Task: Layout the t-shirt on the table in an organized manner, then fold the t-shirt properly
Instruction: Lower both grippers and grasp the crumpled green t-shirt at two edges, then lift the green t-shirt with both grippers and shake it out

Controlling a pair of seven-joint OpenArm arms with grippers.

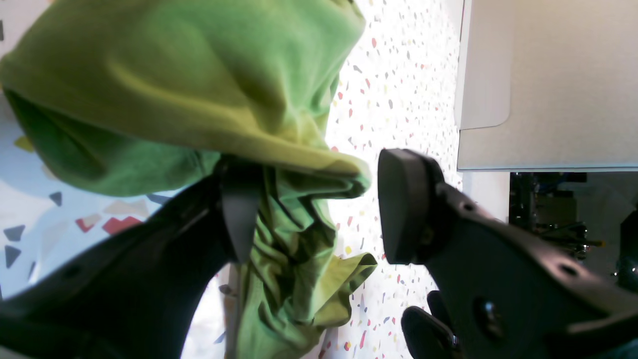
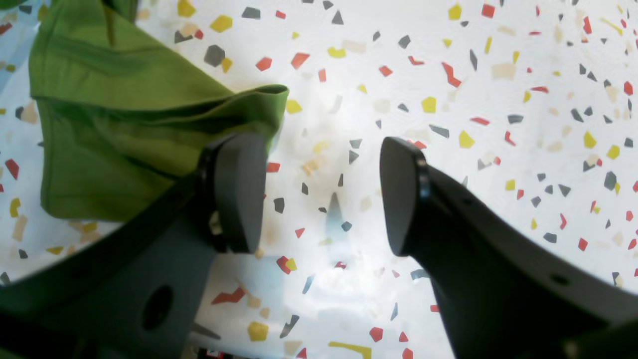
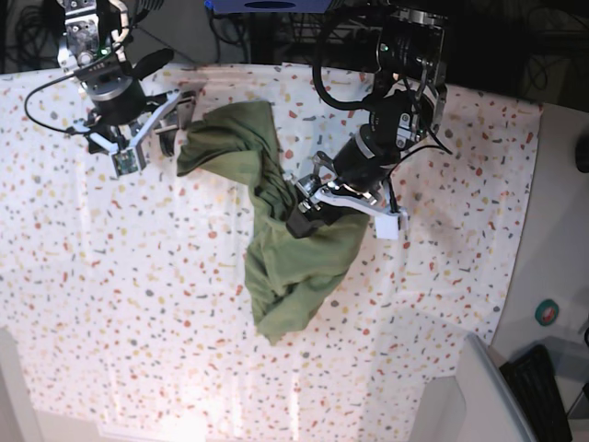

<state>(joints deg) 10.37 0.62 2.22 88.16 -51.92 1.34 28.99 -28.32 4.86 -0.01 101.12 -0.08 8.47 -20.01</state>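
- The shirt (image 3: 285, 230) is being left bunched on the table (image 3: 138, 322).
- Both grippers, left (image 1: 319, 209) and right (image 2: 319, 192), are being held released, nothing grasped.

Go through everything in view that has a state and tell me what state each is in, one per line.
Olive-green cotton t-shirt: crumpled and twisted in a diagonal heap, not laid flat, not folded.
Left gripper: jaws open, shirt fabric draped over one finger, nothing clamped.
Right gripper: jaws open and empty, beside a hemmed edge of the shirt.
White speckled cloth table: covered by its cloth, bearing the shirt.
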